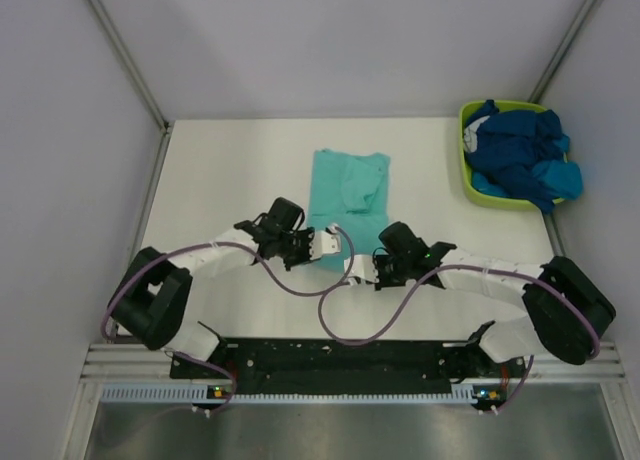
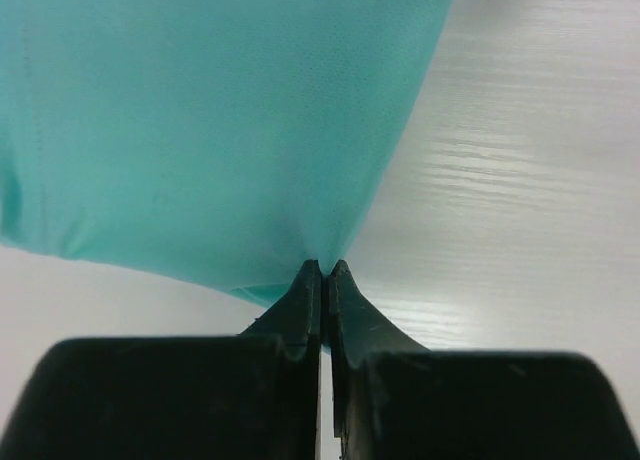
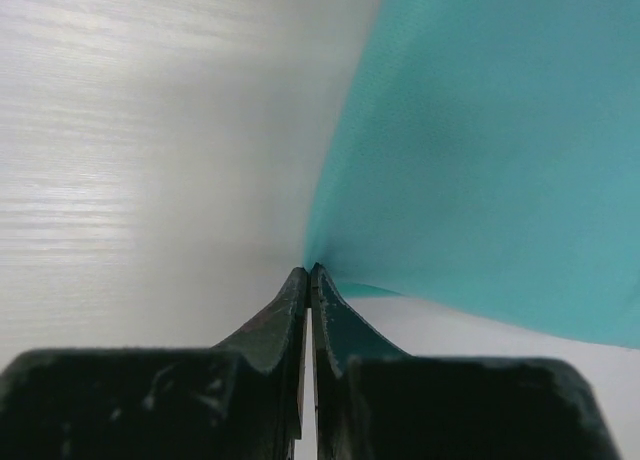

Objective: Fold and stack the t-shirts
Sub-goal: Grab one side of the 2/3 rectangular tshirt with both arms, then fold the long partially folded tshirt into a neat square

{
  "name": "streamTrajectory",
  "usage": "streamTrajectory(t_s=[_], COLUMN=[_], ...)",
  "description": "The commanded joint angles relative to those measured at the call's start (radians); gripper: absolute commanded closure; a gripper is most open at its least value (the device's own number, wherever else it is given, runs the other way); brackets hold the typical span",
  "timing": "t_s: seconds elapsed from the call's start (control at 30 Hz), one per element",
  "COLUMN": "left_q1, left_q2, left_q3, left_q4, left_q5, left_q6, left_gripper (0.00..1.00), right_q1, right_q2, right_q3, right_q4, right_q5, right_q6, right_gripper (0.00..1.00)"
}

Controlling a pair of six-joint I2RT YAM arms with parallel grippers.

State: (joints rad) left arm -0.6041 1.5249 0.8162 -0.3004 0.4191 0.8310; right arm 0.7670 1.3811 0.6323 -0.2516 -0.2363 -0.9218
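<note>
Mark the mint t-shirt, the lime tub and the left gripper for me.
mint t-shirt (image 1: 345, 185): top external view, flat middle of the cloth.
lime tub (image 1: 467, 180): top external view, its left wall.
left gripper (image 2: 325, 270): left wrist view, between the shut fingertips pinching the shirt's edge.

Bare table (image 1: 230, 180) left; tub (image 1: 466, 170) far right.

Matt knit t-shirt (image 2: 200, 130), sheeny grained table (image 2: 520, 180)

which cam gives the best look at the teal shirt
Top external: nearly all of the teal shirt shows, spread on the table. Each wrist view shows only a taut patch of cloth pinched in the left pincer or right pincer.
</note>
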Motion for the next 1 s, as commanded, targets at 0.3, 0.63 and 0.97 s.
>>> streamTrajectory(t_s=[0.3,0.63,0.97], left_q1=[-0.006,-0.008,0.104], left_q2=[-0.319,-0.428,-0.129], left_q3=[-0.025,0.159,0.440], left_q4=[-0.448,-0.743,-0.556], left_q5=[0.115,0.120,0.000], left_q6=[-0.009,-0.076,-0.199], left_gripper=[1.00,1.00,1.00], right_q1=[0.192,0.233,-0.201], right_q2=[-0.318,-0.465,-0.277], right_q3=[0.095,0.283,0.337], right_q4=[-0.415,-0.549,-0.255], right_q5=[-0.001,-0.066,-0.254], right_q6=[0.142,0.293,0.290], right_gripper=[1.00,1.00,1.00])
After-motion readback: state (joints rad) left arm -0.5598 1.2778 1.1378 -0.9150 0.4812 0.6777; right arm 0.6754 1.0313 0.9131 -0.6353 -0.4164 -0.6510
